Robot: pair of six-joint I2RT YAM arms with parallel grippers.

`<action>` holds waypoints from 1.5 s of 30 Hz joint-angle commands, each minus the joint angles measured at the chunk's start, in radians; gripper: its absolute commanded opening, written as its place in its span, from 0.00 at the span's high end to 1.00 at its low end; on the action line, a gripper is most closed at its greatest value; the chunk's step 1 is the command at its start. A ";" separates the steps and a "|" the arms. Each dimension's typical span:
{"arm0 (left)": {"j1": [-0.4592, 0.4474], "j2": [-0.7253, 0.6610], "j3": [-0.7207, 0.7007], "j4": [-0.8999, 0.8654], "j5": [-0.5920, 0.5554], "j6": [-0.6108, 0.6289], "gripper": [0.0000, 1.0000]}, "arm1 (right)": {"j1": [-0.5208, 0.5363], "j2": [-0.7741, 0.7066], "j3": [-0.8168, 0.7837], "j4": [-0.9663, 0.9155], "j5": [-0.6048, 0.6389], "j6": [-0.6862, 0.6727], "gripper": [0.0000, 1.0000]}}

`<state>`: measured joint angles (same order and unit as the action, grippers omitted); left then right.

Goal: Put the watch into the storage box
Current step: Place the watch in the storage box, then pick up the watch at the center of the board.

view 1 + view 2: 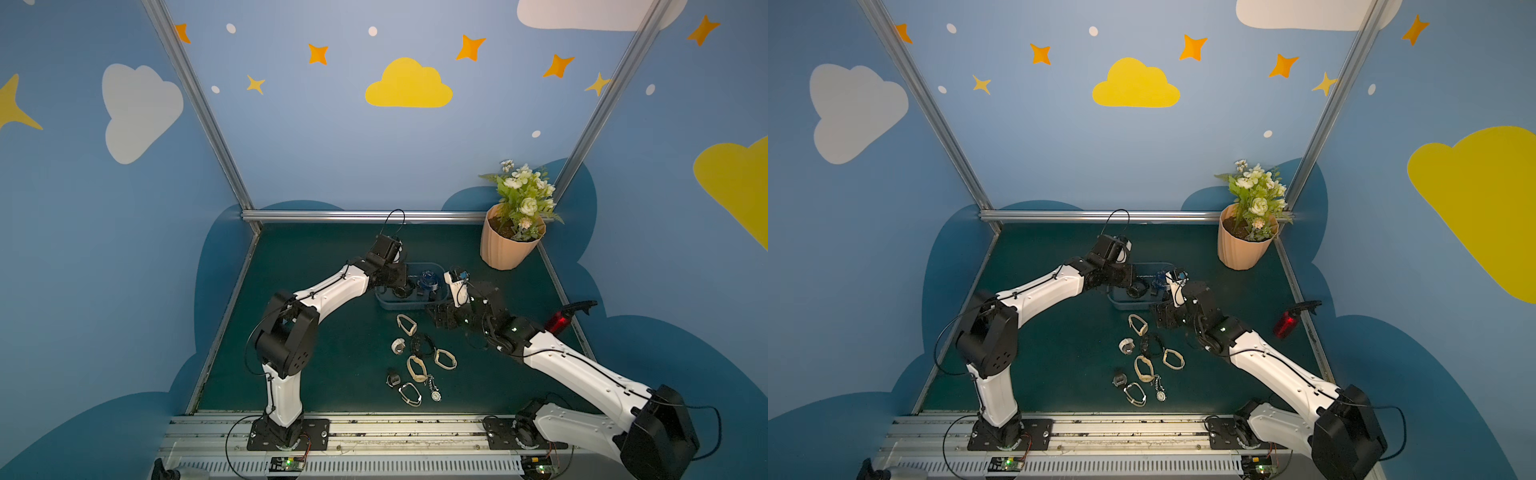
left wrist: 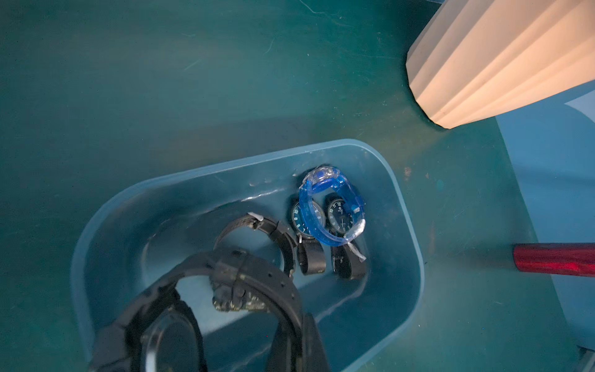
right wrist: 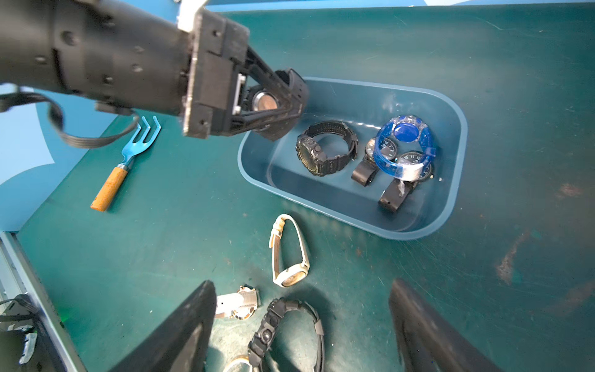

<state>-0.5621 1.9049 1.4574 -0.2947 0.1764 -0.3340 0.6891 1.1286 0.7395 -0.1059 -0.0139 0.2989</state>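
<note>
The left gripper (image 1: 405, 289) hangs over the left end of the blue-grey box (image 1: 409, 306) in the middle of the green surface (image 1: 328, 370), fingers clamped on a black watch (image 1: 400, 292). A blue watch (image 1: 428, 279) lies inside the box. The right gripper (image 1: 436, 318), fingers spread, sits just beside the box's near right corner. Loose watches (image 1: 415, 361) lie scattered nearer. A peach pot (image 1: 505, 249) of flowers stands far right, and a red bottle (image 1: 559, 322) lies at the right edge.
</note>
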 commanded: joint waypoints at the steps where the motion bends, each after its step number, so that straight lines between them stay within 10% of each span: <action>1: 0.026 0.041 0.032 0.006 0.029 0.009 0.96 | 0.002 -0.024 0.002 -0.027 0.023 -0.004 0.15; 17: 0.068 0.101 0.065 0.020 0.124 -0.017 0.81 | 0.001 -0.010 0.023 -0.034 0.032 0.004 0.15; 29: 0.069 -0.153 -0.016 0.014 0.101 -0.020 0.10 | 0.001 0.004 0.053 -0.045 0.041 0.014 0.15; 45: 0.023 -0.876 -0.803 0.179 -0.023 -0.220 0.00 | 0.001 0.161 0.127 -0.097 0.049 0.093 0.15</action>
<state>-0.5339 1.0958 0.7025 -0.1314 0.2111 -0.5076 0.6891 1.2678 0.8272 -0.1783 0.0303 0.3603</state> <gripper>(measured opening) 0.998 0.853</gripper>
